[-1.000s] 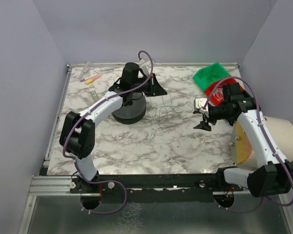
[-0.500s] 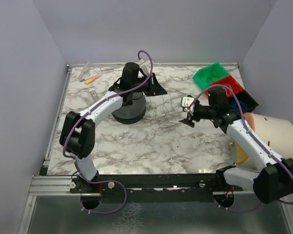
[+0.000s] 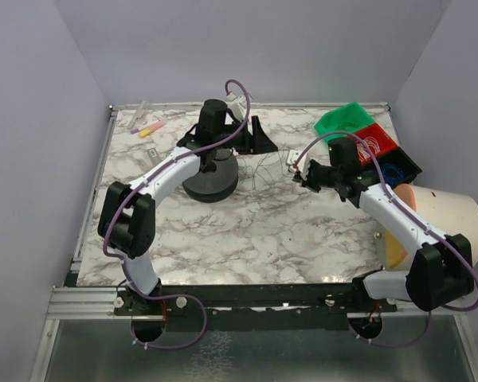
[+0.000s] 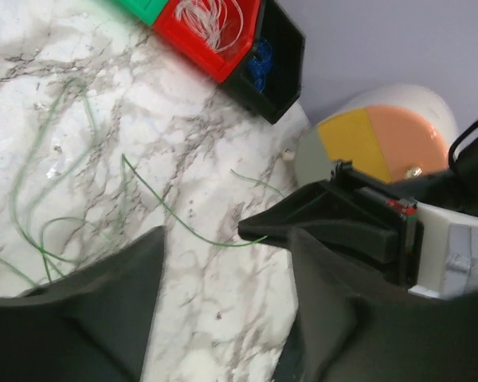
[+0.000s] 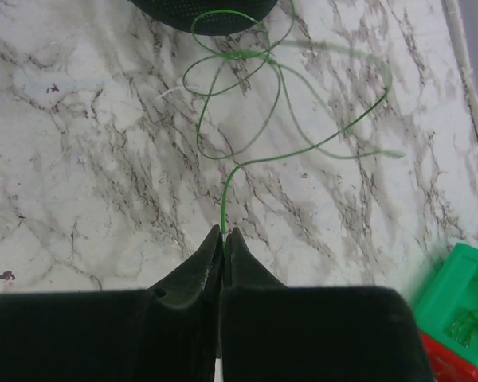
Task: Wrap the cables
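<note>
- While the right gripper (image 5: 223,239) pinches the end of the cable (image 5: 225,199), clenched tight, it should lead the strand under light tension toward 12 o'clock.
- Loose loops lie on the marble table (image 5: 80,159), running toward the black spool (image 5: 215,6); slack could snag.
- The left wrist view shows the left gripper (image 4: 227,239) spread and empty, with whitish coils (image 4: 211,20) in the red bin (image 4: 193,48) at 12 o'clock.

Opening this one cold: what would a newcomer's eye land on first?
The right claw stands out first, shut on the end of a thin green cable. The cable's loose loops sprawl across the marble table toward the black spool. Next comes the red bin at the table's far right corner, with a pale coil lying inside it.
</note>
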